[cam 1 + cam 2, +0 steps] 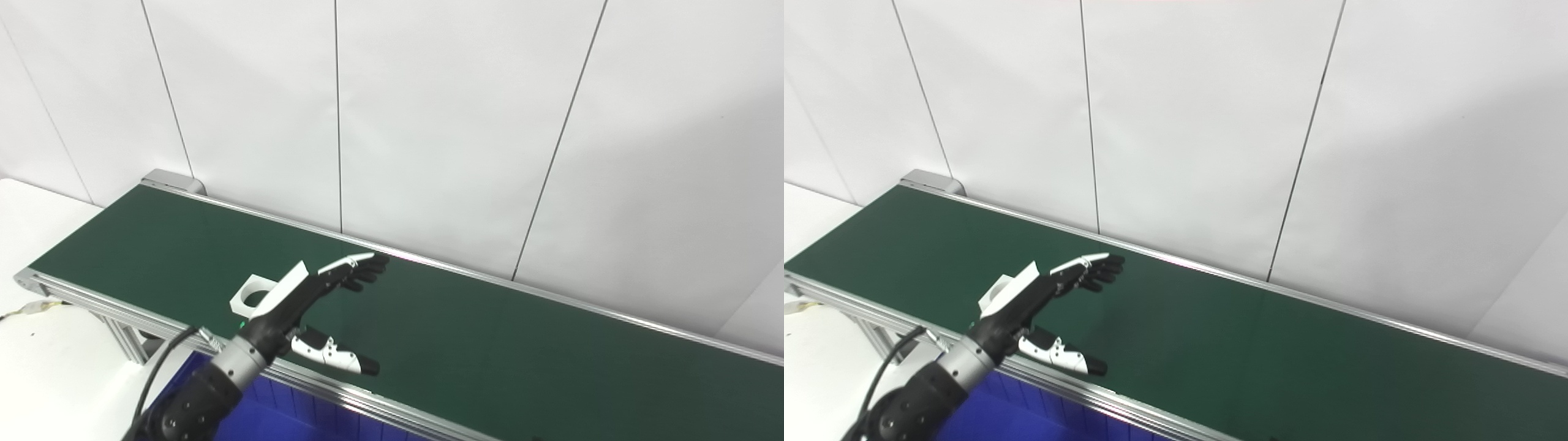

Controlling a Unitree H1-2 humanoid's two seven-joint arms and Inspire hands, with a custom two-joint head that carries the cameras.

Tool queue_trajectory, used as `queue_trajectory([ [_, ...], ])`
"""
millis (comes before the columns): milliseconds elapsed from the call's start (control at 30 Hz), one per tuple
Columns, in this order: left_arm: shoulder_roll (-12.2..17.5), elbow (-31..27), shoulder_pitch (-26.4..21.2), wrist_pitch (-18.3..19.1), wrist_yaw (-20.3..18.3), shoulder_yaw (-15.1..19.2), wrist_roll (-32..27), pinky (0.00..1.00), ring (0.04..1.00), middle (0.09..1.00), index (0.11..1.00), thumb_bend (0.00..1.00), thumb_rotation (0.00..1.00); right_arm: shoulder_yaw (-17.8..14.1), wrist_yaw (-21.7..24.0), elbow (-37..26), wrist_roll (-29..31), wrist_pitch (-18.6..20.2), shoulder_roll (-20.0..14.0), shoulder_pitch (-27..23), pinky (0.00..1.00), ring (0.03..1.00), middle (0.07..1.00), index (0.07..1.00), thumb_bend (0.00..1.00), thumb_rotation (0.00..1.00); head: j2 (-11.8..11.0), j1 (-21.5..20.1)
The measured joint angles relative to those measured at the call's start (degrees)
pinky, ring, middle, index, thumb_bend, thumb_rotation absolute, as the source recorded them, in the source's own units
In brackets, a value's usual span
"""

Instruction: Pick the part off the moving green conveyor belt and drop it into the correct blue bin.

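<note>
Because the belt point(490, 318) is said to move, the main danger here is timing: the part point(251, 293) can travel away from the left hand point(306, 312) before the fingers point(361, 269) close, and then they shut on air or only knock it sideways. From these pictures I cannot tell in which direction the belt runs.

Nearest to the camera, under the near rail point(343, 392) of the belt, a blue bin point(275, 416) shows only in part. Whether it is the correct one I cannot judge, so a drop into the wrong bin is also possible.

Above this rail the left hand hovers over the belt, partly open and holding nothing. The thumb point(340, 360) points to the right near the rail and the fingers stretch farther over the belt.

The part is a white flat piece with a round hole. It lies on the belt behind the back of the hand, on the hand's left, and the hand covers some of it. It is not between the fingers and the thumb; the open side of the hand faces away from it. A grasp from this position is likely to miss, in my opinion, unless the hand first comes around the part.

The right hand is not in view.
</note>
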Motion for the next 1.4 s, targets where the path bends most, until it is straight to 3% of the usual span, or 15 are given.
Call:
queue_trajectory([
  [367,7.7,4.5,-4.7,3.7,-1.0,-1.0,10.9,0.76,0.862,0.849,0.842,0.85,0.01,-0.1,0.3,-0.3,0.1,0.0,0.0,0.0,0.84,0.896,0.915,0.974,0.53,0.66,0.8,0.2],
  [567,10.9,10.3,-7.8,3.0,-1.6,-4.0,16.0,0.71,0.828,0.841,0.839,0.86,0.04,-0.2,0.4,-0.4,0.1,0.0,-0.1,0.0,0.84,0.894,0.913,0.972,0.53,0.66,1.0,0.8],
  [767,13.9,15.7,-10.8,1.6,-1.5,-6.2,20.6,0.72,0.815,0.835,0.833,0.85,0.00,-0.3,0.4,-0.6,0.2,0.0,-0.4,-0.1,0.84,0.894,0.912,0.974,0.54,0.67,1.1,1.2],
  [1167,15.4,22.7,-14.3,1.3,-1.1,-10.8,29.0,0.67,0.746,0.812,0.804,0.88,0.00,-0.5,1.5,-0.6,1.1,0.0,-0.5,-0.1,0.85,0.902,0.918,0.978,0.53,0.66,1.6,1.5],
  [1400,16.7,27.5,-16.2,-0.3,-0.2,-13.7,32.4,0.66,0.763,0.829,0.806,0.88,0.00,-0.6,1.6,-0.8,1.0,0.0,-0.5,-0.1,0.85,0.903,0.918,0.981,0.54,0.68,1.8,1.4],
])
